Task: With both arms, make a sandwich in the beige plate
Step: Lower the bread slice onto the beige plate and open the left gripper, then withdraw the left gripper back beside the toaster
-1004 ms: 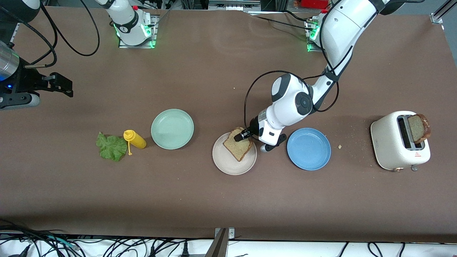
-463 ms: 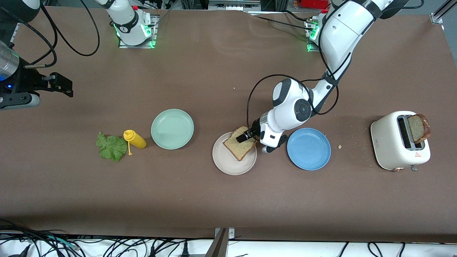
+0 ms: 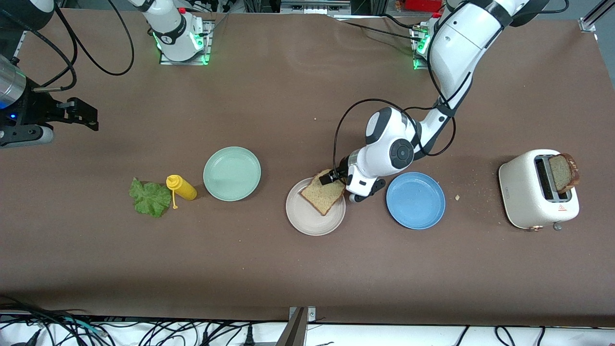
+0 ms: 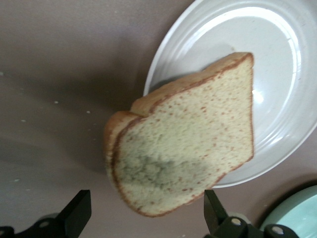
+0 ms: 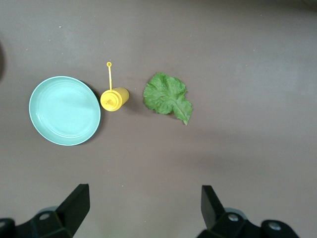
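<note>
One slice of brown-crusted bread (image 3: 323,193) lies on the beige plate (image 3: 307,221), its rounded top end sticking out over the rim toward the robots' bases. In the left wrist view the slice (image 4: 188,144) covers part of the plate (image 4: 282,54). My left gripper (image 3: 331,177) hangs open just over that overhanging end, with nothing between its fingers (image 4: 79,210). A second slice (image 3: 563,173) stands in the toaster (image 3: 528,192). The lettuce leaf (image 3: 150,197) lies flat on the table. My right gripper (image 3: 89,115) waits open, high over the right arm's end of the table.
A mint-green plate (image 3: 232,173) and a yellow squeeze bottle (image 3: 181,187) standing upright are between the lettuce and the beige plate. A blue plate (image 3: 415,200) sits between the beige plate and the toaster. Crumbs dot the table by the toaster.
My left gripper has opened, let go of the bread slice and drawn back a little toward the robots' bases. The slice stays on the beige plate. The right arm has not moved.
</note>
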{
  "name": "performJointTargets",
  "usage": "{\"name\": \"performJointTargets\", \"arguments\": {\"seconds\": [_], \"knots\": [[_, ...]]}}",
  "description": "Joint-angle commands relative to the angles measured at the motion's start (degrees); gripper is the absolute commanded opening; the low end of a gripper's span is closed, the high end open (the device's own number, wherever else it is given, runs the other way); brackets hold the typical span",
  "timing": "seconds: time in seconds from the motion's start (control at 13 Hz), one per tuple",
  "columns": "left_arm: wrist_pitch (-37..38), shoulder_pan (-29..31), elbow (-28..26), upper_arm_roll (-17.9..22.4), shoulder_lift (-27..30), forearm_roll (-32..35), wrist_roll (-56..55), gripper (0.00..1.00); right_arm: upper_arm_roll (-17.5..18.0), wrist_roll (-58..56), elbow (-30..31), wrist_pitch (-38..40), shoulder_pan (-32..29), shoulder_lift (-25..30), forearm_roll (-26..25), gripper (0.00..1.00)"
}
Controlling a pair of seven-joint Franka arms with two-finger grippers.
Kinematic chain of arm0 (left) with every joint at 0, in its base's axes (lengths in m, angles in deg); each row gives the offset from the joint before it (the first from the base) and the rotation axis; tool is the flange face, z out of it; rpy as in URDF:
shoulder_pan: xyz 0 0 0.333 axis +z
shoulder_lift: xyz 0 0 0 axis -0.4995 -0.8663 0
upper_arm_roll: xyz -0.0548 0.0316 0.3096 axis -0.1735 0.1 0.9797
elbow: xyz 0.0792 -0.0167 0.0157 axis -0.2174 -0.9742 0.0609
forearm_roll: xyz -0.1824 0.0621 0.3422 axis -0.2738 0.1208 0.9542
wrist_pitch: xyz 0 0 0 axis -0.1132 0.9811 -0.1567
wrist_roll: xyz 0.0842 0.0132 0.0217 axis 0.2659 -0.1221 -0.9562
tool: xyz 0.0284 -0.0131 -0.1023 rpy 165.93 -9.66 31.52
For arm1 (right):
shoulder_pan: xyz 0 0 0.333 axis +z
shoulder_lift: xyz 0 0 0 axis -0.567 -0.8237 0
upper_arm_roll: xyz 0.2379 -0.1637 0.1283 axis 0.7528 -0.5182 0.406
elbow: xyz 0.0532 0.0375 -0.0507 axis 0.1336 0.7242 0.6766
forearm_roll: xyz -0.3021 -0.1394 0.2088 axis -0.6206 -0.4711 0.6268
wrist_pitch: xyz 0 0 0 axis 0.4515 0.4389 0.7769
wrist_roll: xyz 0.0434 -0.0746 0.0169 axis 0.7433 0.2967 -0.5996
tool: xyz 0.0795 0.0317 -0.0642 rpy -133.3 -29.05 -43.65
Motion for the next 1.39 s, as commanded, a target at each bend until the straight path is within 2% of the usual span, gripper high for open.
{"name": "performJointTargets", "arguments": {"seconds": [0.0,0.23,0.62,0.93,1.31], "knots": [[7.7,0.8,0.7,1.0,4.5,1.8,-0.1,1.00,0.0,1.0,0.0,0.0,0.5,0.4,-0.2,1.00],[16.2,4.1,0.8,1.5,11.9,2.1,0.1,1.00,0.0,1.0,0.0,0.0,0.5,0.4,-0.2,1.00],[29.3,11.2,2.2,1.3,22.6,17.1,1.4,1.00,0.0,1.0,0.0,0.0,0.5,0.3,-0.1,1.00],[39.1,17.5,10.3,1.6,23.9,19.3,8.9,1.00,0.0,1.0,0.0,0.0,0.5,0.4,-0.2,1.00],[40.5,24.3,10.7,1.3,26.6,21.3,21.1,1.00,0.0,0.8,0.1,-0.1,0.5,0.0,-0.8,1.00]]}}
